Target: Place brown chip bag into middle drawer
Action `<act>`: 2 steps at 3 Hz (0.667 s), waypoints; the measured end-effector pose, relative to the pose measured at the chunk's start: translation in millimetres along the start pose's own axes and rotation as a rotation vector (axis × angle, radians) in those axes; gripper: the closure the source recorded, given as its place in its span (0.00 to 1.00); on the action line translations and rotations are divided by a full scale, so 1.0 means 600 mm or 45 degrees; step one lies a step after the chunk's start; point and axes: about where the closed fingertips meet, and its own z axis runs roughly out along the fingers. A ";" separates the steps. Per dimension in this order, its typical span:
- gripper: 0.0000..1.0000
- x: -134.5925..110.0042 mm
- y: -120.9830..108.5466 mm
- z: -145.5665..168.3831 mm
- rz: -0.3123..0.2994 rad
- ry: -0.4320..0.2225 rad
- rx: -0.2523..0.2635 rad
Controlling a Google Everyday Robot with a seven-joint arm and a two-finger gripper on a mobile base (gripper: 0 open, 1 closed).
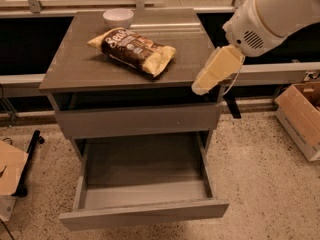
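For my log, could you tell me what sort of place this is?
Likely an office or lab corner: speckled floor, cardboard box, drawer cabinet; the gripper hangs beside the cabinet.

You have a crinkly, glossy brown chip bag [134,50] on a smooth, matt grey bench [75,70]. Middle drawer [145,215]: plain matt grey panels. Pincer [231,105], pale and matt below a smooth cream plastic shell [218,70], hangs beside the bench's right front corner.

**Item count**

1 brown chip bag [134,51], 1 white bowl [118,18] (both upper centre). 2 drawers: middle drawer [145,211] lower centre, shut drawer [137,121] above it. 1 gripper [221,50], right of centre beside the 1 cabinet [75,69]. 2 cardboard items: cardboard box [300,116] right edge, cardboard piece [10,174] left edge.
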 end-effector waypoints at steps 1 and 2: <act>0.00 -0.021 -0.023 0.089 0.072 -0.067 -0.054; 0.00 -0.021 -0.023 0.089 0.072 -0.068 -0.054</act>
